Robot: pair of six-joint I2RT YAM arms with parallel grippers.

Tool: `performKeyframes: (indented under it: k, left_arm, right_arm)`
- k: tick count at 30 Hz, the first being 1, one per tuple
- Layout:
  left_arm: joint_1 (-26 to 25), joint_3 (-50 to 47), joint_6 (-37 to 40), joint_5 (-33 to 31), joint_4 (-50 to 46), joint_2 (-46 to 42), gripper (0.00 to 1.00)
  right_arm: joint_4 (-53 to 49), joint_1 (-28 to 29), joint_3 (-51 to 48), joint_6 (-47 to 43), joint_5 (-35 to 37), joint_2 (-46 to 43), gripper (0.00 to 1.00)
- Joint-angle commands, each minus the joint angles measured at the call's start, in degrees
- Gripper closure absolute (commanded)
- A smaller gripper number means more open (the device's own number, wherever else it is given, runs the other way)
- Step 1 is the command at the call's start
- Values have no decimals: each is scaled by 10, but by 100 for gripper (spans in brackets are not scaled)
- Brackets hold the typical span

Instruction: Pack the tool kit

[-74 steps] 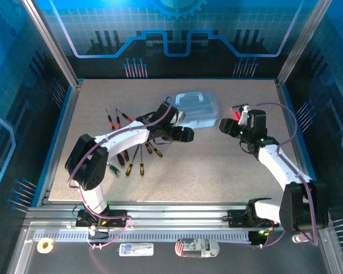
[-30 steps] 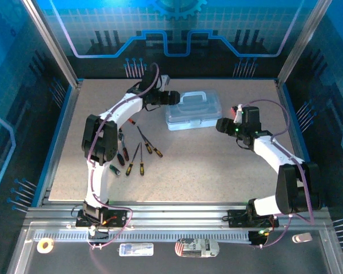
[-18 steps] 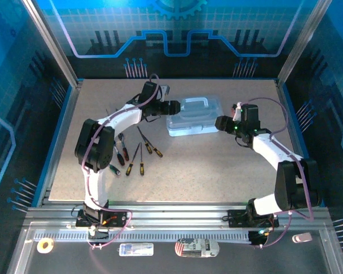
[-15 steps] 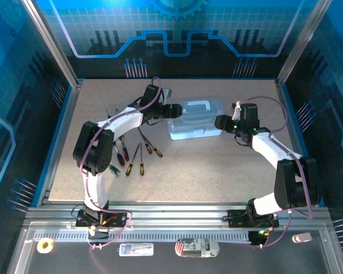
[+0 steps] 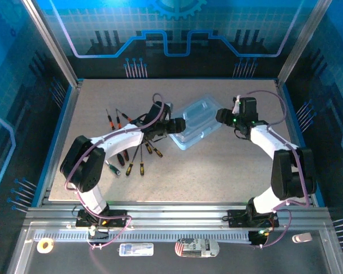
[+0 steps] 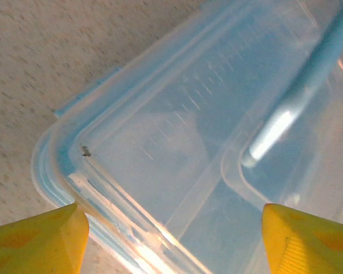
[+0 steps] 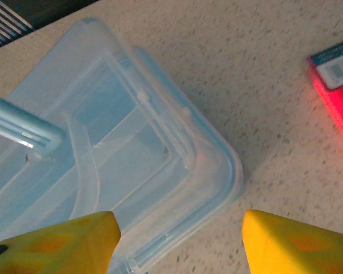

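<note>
The clear plastic tool case (image 5: 198, 121) lies in the far half of the table (image 5: 217, 171), about midway between its left and right edges. It is turned so that its long sides run diagonally to those edges. Its lid is on, with the blue handle (image 5: 195, 117) on top.

The left gripper (image 5: 180, 127) is at the case's near-left end. In the left wrist view its yellow fingers (image 6: 34, 240) stand wide apart, holding nothing, and one rounded corner of the case lies beyond the left finger. The right gripper (image 5: 222, 116) is at the case's far-right end. Its fingers (image 7: 297, 242) are also spread wide, straddling another corner. Whether either pair actually touches the plastic is hard to tell from these angles.

Loose screwdrivers (image 5: 141, 165) lie scattered on the left half of the table, apart from the case, some under the left arm. A red packet (image 7: 337, 85) lies on the table near the case's corner, apart from it, by the right gripper.
</note>
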Motion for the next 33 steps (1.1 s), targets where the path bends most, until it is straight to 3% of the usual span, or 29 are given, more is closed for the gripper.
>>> performKeyframes:
  k: [1, 8, 15, 18, 22, 26, 33]
  left_arm:
    - [-72, -1, 16, 92, -72, 0, 22]
    - [-116, 9, 19, 84, -119, -34, 20]
    - [-117, 20, 40, 77, -175, -93, 16]
    - [-113, 45, 65, 36, -207, -133, 13]
    - [-62, 94, 87, -25, -254, -138, 12]
    - [-1, 152, 88, -35, -292, -91, 14]
    - [33, 275, 110, -70, -331, 29, 16]
  right_arm:
    - [-15, 16, 22, 0, -38, 45, 37]
    - [-30, 23, 67, -3, -49, 89, 37]
    - [-44, 26, 84, -12, -51, 97, 37]
    - [-48, 26, 79, -15, -46, 81, 37]
    - [-54, 26, 66, -17, -42, 57, 37]
    - [-58, 26, 42, -15, -43, 31, 37]
    - [-45, 26, -15, 8, -65, -10, 37]
